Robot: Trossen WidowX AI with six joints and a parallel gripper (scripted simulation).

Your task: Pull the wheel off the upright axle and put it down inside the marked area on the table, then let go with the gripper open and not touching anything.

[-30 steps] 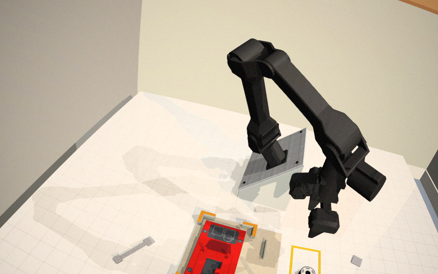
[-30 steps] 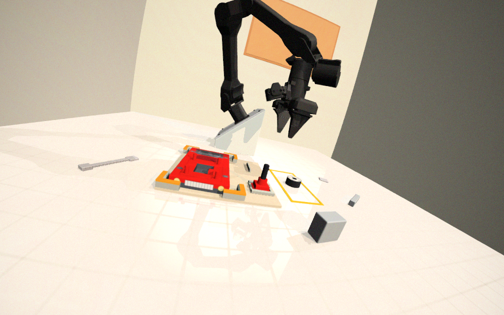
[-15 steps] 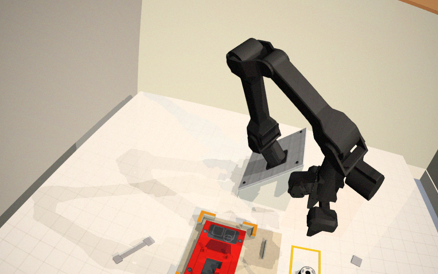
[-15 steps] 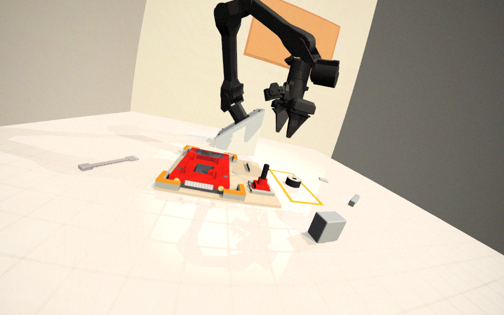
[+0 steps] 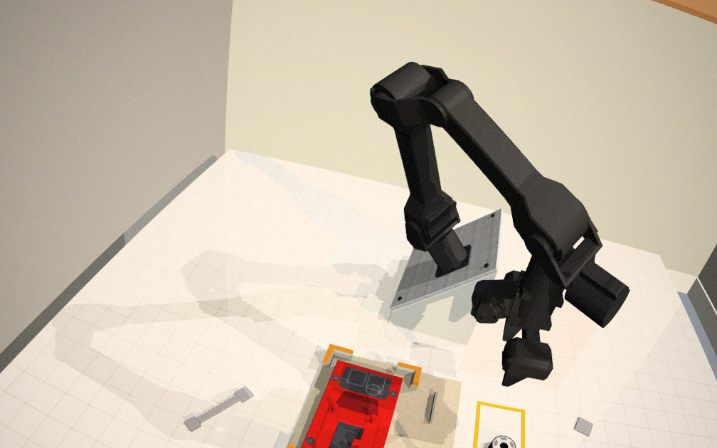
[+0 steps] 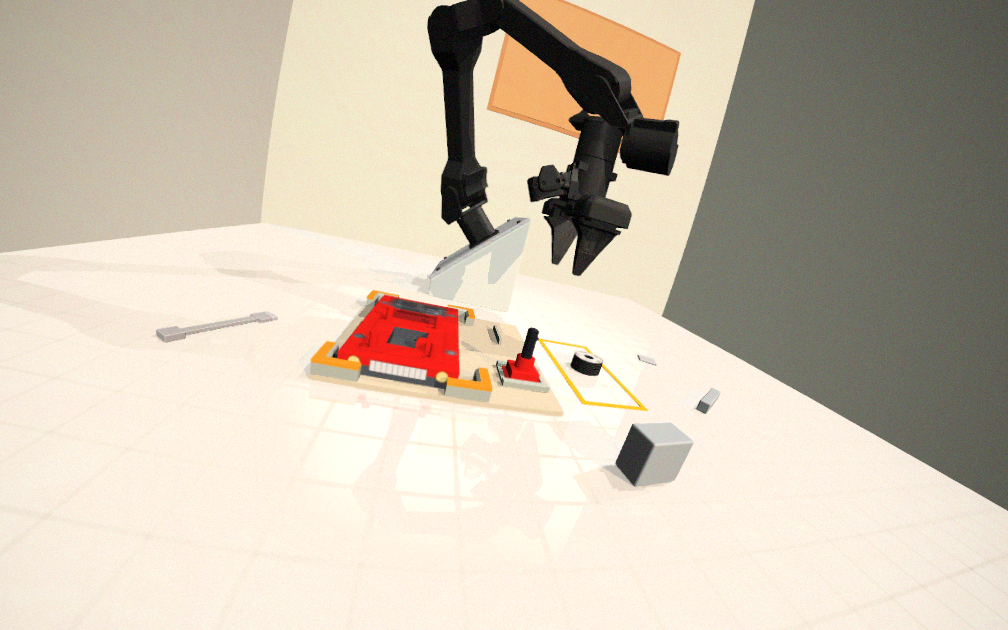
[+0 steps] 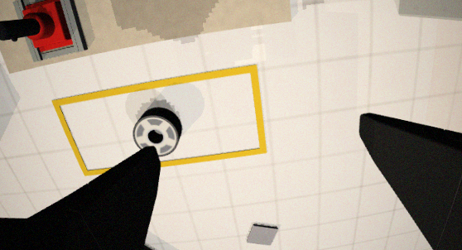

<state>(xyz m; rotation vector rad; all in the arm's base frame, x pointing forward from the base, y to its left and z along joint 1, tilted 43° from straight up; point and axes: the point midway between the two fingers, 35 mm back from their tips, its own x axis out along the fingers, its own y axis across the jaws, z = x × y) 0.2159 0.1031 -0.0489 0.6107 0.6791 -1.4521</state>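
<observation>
Wheel (image 7: 156, 136) flat inside yellow marked area (image 7: 257, 110), at ten o'clock of the wide-open, empty gripper (image 6: 582, 249) high above, pale gridded table (image 6: 178, 485), beige walls.
</observation>
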